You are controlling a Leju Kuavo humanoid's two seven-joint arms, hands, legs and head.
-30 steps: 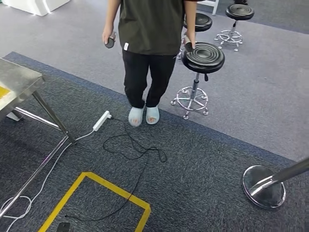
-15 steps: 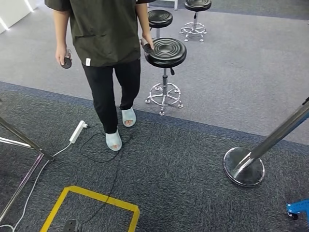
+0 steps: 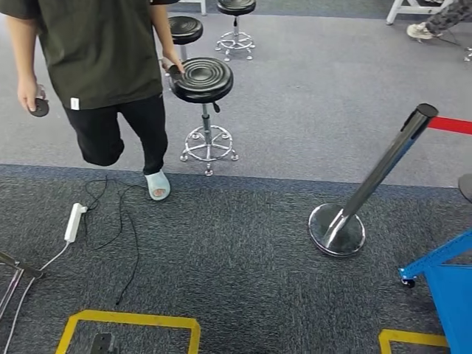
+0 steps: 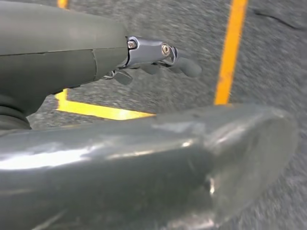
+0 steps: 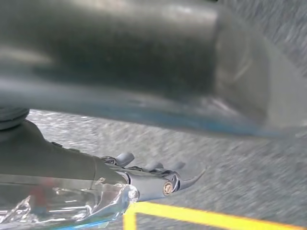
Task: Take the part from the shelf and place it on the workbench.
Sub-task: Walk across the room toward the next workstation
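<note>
The head view looks down on a dark grey carpet (image 3: 251,265) that meets a lighter grey floor (image 3: 312,96) farther off. A person (image 3: 100,66) in a dark green shirt and black trousers stands at the upper left, one pale slipper (image 3: 158,186) on the carpet's edge, holding a small dark round controller (image 3: 39,108) in one hand and another in the other, in front of a black round stool (image 3: 203,80) with a chrome star base. Two more black stools (image 3: 237,7) stand behind it. A white power strip (image 3: 74,221) lies near the left edge with a black cable (image 3: 125,228) looping away from it. A chrome stanchion post (image 3: 384,166) leans up from its round base (image 3: 336,230), a red belt (image 3: 450,125) running from its top. A blue cart frame (image 3: 445,276) fills the lower right corner, and yellow floor tape (image 3: 130,321) marks a box at the bottom.

In the left wrist view the left hand (image 4: 159,60) hangs over carpet crossed by yellow tape; its fingers stretch out straight and hold nothing (the picture is blurred).

In the right wrist view the right hand (image 5: 155,175) hangs likewise over carpet and a yellow line, fingers extended and slightly apart, with nothing in them.

Where the part and its shelf are, I cannot tell
</note>
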